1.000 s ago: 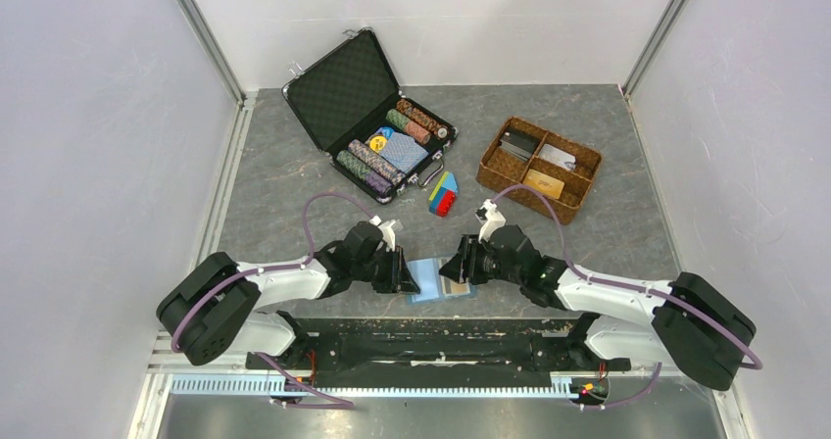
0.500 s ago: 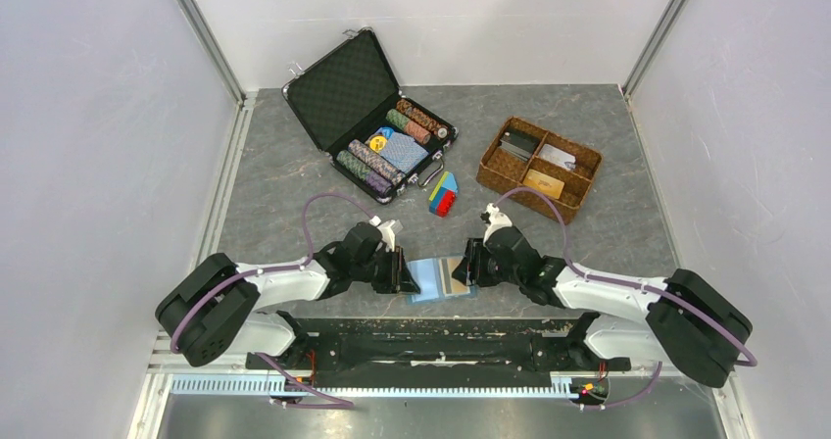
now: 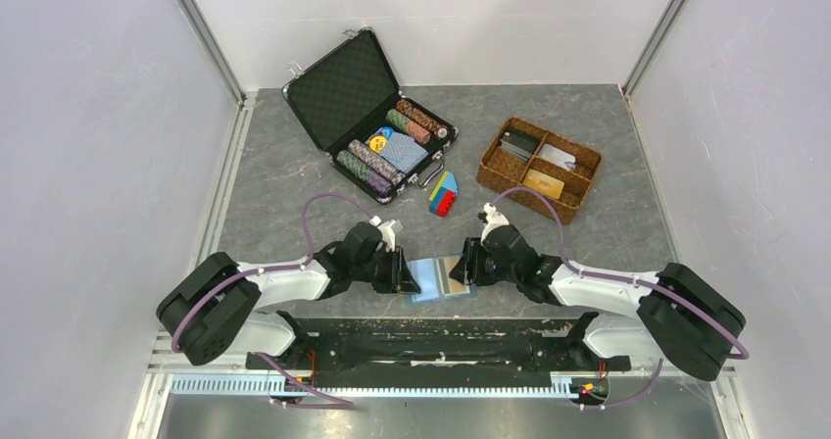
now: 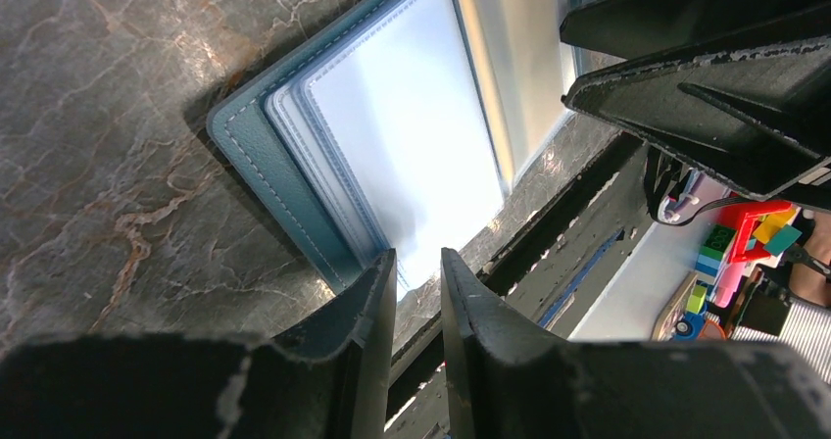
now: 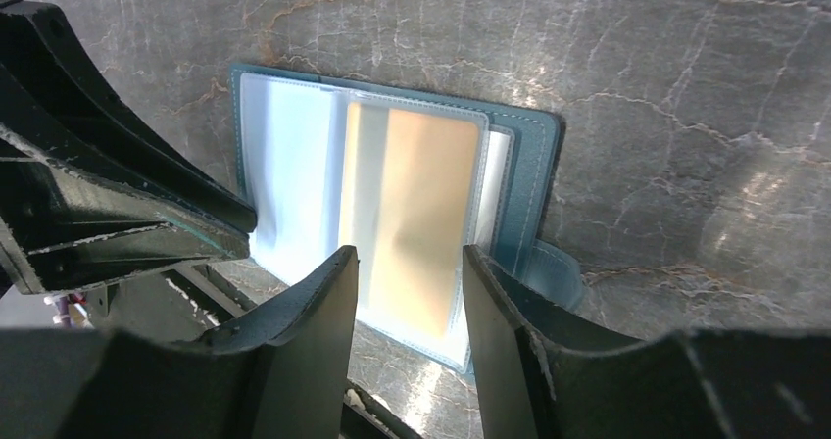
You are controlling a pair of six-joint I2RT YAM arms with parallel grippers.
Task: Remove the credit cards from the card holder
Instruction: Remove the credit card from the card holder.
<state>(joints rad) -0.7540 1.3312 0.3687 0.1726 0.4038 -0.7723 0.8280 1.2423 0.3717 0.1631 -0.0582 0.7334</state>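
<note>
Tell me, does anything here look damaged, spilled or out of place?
Nothing is spilled or broken. The small light-blue folding card holder lies open and flat on the grey marbled table. Only the black fingers of both grippers show whitish, scuffed edges.

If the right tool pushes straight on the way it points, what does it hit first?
Most likely the orange card in its clear sleeve in the open wallet: it fills the gap between the fingers of the right tool in the wrist view. How near it is, I cannot tell.
</note>
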